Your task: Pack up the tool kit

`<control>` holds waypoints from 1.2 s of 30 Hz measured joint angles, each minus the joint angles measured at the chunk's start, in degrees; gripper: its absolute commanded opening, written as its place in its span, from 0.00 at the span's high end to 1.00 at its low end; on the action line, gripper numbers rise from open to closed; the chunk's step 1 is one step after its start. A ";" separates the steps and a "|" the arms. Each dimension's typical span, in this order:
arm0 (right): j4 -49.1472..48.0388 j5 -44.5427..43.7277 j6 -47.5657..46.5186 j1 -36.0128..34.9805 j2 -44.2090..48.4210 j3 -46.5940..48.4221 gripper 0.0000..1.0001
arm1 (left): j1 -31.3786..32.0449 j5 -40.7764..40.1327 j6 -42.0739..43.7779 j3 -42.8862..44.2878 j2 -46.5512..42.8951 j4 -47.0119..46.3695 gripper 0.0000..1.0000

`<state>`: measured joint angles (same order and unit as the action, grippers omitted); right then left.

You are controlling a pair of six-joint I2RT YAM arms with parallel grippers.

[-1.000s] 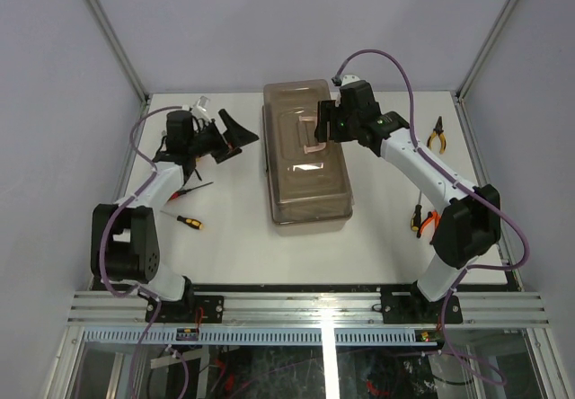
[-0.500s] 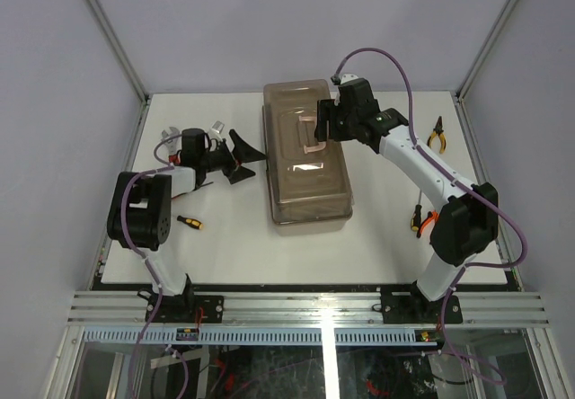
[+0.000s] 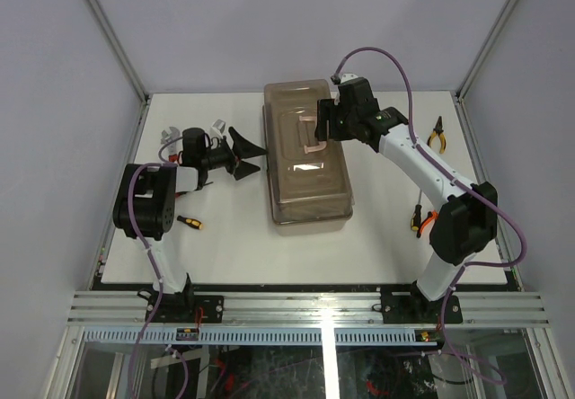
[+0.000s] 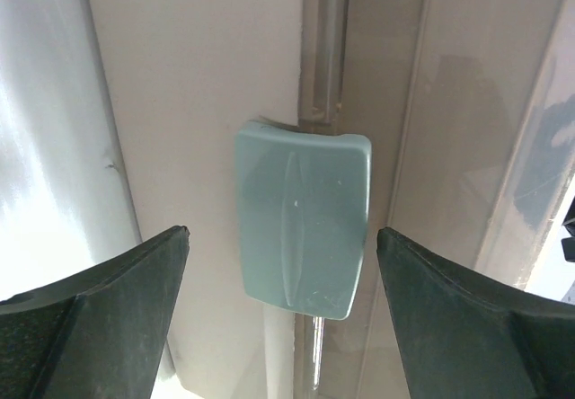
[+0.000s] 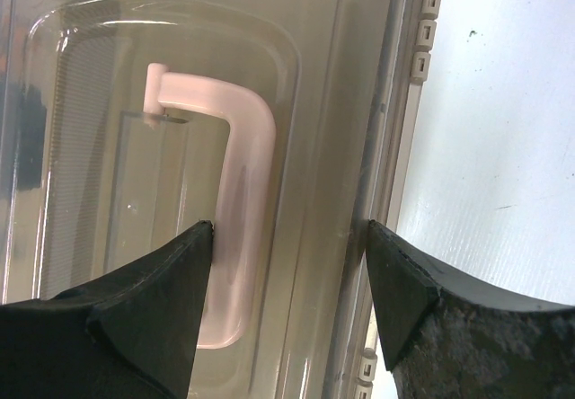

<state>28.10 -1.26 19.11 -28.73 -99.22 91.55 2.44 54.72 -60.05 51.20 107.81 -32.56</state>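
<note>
Early stage: toolbox (image 3: 305, 161) sits mid-desk (image 3: 234, 246), lid down, nothing visibly packed. Pliers (image 3: 437, 135) lie out far right, screwdriver (image 3: 189, 223) out near left, more tools (image 3: 417, 219) by the right arm's base. Left pincer (image 3: 253, 159) jaws apart, facing the grey-green latch (image 4: 303, 228) on the box's left side, not touching it. Right pincer (image 5: 286, 228) jaws apart over the lid by the pale handle (image 5: 243, 174). Left to do, I judge: open box, load tools, shut it

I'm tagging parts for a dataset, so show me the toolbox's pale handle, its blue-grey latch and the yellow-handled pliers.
pale handle (image 5: 248, 179): right wrist view, on its long bar.
blue-grey latch (image 4: 304, 228): left wrist view, centre of its face.
pliers (image 3: 437, 136): top view, about the middle, near the pivot.
</note>
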 measured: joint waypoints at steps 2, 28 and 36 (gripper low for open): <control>0.24 -0.07 0.00 0.00 -0.07 0.15 0.34 | 0.04 0.68 -0.70 0.26 0.09 -0.46 0.15; 0.87 -1.27 0.39 0.15 0.00 0.24 0.37 | 0.15 12.41 -2.82 7.17 7.32 -4.15 0.41; 1.31 -1.22 0.35 0.24 -0.17 0.59 0.37 | 0.15 13.97 -7.78 6.38 8.85 -11.85 0.28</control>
<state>29.41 -2.48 19.46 -28.49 -99.39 92.14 2.59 68.69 -67.83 57.58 116.66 -44.40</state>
